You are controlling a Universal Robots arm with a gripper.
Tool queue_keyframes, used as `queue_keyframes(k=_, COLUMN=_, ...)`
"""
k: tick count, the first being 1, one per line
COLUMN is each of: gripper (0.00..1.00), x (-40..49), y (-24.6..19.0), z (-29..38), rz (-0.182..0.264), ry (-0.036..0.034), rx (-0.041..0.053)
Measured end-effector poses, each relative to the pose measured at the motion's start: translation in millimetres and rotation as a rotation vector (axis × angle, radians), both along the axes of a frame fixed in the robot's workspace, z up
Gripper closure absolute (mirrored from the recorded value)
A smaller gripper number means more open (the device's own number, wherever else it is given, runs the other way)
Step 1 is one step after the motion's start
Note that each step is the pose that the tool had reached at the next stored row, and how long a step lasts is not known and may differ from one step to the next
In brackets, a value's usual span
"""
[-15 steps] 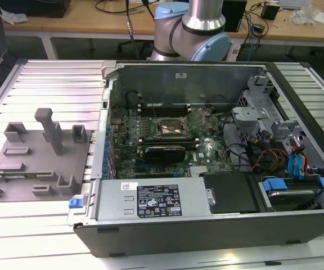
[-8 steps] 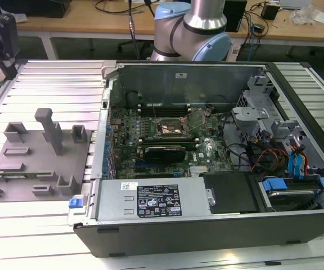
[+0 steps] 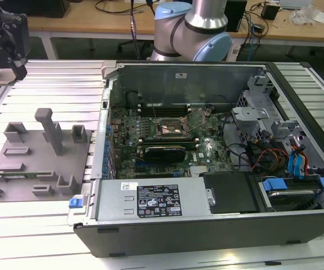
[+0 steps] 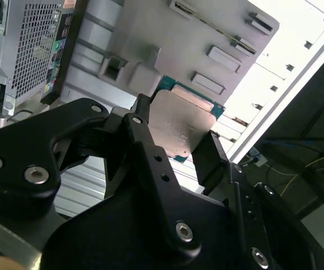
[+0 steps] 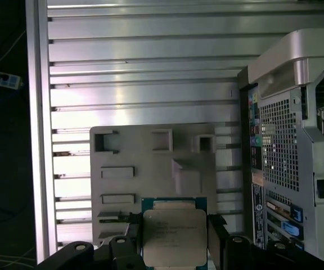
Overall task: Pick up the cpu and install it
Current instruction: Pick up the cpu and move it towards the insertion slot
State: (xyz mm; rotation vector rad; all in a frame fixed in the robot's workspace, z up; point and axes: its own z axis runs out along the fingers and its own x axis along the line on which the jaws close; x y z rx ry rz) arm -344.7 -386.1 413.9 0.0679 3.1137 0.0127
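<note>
Behind the ribbed metal tabletop (image 3: 55,90) stands a long wooden desk (image 3: 83,23) strewn with cables (image 3: 112,7); light glares off the tabletop.

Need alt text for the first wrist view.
The gripper holds the cpu by two opposite edges, silvery top facing the camera, over the grey tray. The tray sits on a slatted metal table, with a pc case beside it, its perforated rear panel showing.

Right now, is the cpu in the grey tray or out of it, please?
Out: the gripper is shut on the cpu, held clear of the tray.
</note>
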Motion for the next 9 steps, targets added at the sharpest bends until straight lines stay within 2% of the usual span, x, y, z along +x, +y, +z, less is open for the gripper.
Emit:
queue_keyframes(k=3, gripper=0.45, x=5.6, y=0.0, z=0.0, rz=0.0, ry=0.0, rx=0.0)
queue_keyframes(k=9, gripper=0.45, x=25.0, y=0.0, z=0.0, rz=0.0, ry=0.0, rx=0.0)
